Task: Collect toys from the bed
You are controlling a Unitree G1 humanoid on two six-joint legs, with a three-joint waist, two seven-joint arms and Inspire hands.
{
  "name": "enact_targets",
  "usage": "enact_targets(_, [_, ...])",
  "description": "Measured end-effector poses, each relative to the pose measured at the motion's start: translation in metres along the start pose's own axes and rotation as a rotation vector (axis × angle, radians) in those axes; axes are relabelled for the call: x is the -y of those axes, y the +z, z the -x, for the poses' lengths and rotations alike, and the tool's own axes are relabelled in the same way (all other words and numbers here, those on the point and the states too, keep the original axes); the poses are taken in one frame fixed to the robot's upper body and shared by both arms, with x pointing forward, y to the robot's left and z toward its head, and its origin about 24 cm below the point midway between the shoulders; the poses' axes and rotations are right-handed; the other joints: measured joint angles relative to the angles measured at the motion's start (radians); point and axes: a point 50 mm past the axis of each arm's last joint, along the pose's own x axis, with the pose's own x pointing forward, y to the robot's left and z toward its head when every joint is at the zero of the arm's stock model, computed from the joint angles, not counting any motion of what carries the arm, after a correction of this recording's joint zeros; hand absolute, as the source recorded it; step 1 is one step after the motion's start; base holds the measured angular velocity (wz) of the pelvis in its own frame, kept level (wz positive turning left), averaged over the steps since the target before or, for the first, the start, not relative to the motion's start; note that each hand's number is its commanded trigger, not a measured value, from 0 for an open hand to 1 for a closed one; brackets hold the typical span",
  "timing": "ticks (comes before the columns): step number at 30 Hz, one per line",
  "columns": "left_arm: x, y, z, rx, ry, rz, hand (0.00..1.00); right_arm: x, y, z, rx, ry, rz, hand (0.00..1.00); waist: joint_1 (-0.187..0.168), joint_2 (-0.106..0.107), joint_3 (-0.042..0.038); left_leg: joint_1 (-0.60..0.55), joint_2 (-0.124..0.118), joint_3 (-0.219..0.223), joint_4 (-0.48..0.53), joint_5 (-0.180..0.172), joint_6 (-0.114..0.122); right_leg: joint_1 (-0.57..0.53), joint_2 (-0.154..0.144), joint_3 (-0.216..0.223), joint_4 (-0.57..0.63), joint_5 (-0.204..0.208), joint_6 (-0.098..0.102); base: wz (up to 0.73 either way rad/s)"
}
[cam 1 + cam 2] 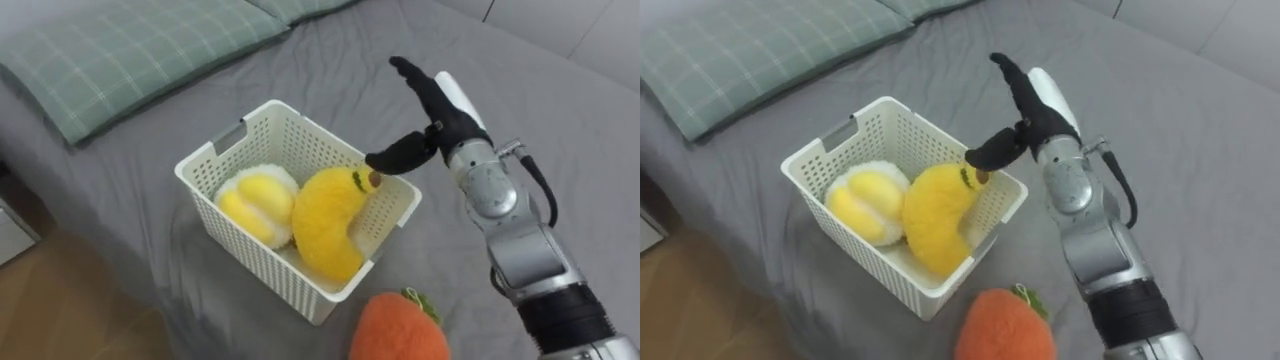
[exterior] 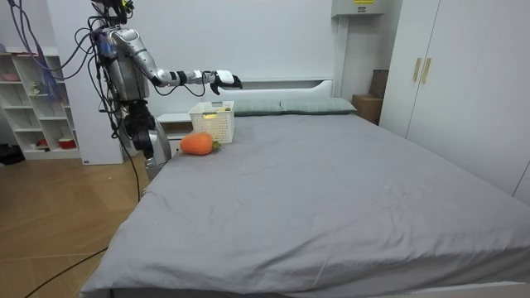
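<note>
A white slatted basket (image 1: 213, 152) sits on the grey bed near its left edge. Inside lie a yellow banana-shaped plush (image 1: 325, 222) and a round yellow-and-white plush (image 1: 258, 202). An orange carrot plush (image 1: 400, 330) lies on the cover just in front of the basket. My right hand (image 1: 443, 118) hovers over the basket's right rim, open, fingers straight and pointing away, its thumb close above the banana plush's top and holding nothing. In the room view I stand at the bed's head corner with the right hand (image 2: 224, 80) stretched out over the basket (image 2: 213, 122).
Green checked pillows (image 1: 130, 50) lie behind the basket. The bed's edge drops to a wooden floor (image 1: 60, 310) at the left. The grey cover (image 2: 331, 190) stretches wide. A shelf unit (image 2: 33, 99) and a wardrobe (image 2: 447, 83) flank the room.
</note>
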Motion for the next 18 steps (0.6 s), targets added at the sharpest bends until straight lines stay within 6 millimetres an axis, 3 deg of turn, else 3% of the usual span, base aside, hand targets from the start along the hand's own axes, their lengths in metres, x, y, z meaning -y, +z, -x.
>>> enact_targets(3, [0.001, -0.009, 0.0, -0.026, -0.004, 0.003, 0.0, -0.002, -0.028, 0.014, -0.091, -0.027, -0.055, 0.0, -0.008, 0.011, -0.0061, 0.006, 0.005, 0.019, -0.001, -0.002, 0.001, -0.001, 0.0, 0.011, 0.002, 0.0, 0.0, -0.14])
enact_targets(4, [0.0, -0.013, 0.0, -0.039, -0.002, 0.011, 0.0, -0.003, -0.037, 0.019, -0.12, -0.038, -0.07, 0.0, -0.025, 0.013, -0.0072, 0.008, 0.007, 0.024, -0.002, -0.002, 0.002, -0.002, 0.0, 0.014, 0.002, 0.0, 0.0, -0.14])
enact_targets(9, [-0.004, -0.027, 0.001, -0.087, 0.01, 0.048, 0.0, 0.002, -0.059, 0.031, -0.191, -0.081, -0.121, 0.0, -0.07, 0.018, -0.0102, 0.016, 0.015, 0.049, -0.003, -0.013, 0.003, -0.009, 0.003, 0.044, 0.009, 0.0, 0.0, -0.19])
enact_targets(13, [-0.004, -0.022, -0.001, -0.071, 0.009, 0.049, 0.0, -0.003, -0.089, 0.039, -0.301, -0.091, -0.137, 0.0, -0.106, 0.024, -0.0159, 0.022, 0.02, 0.077, -0.001, -0.018, 0.006, -0.01, 0.004, 0.071, 0.018, 0.0, 0.001, -0.19])
enact_targets(18, [-0.005, -0.014, -0.002, -0.041, 0.009, 0.054, 0.0, -0.007, -0.102, 0.049, -0.354, -0.086, -0.149, 0.0, -0.131, 0.034, -0.0155, 0.026, 0.028, 0.103, -0.001, -0.025, 0.006, -0.021, 0.007, 0.093, 0.021, 0.001, 0.0, -0.18])
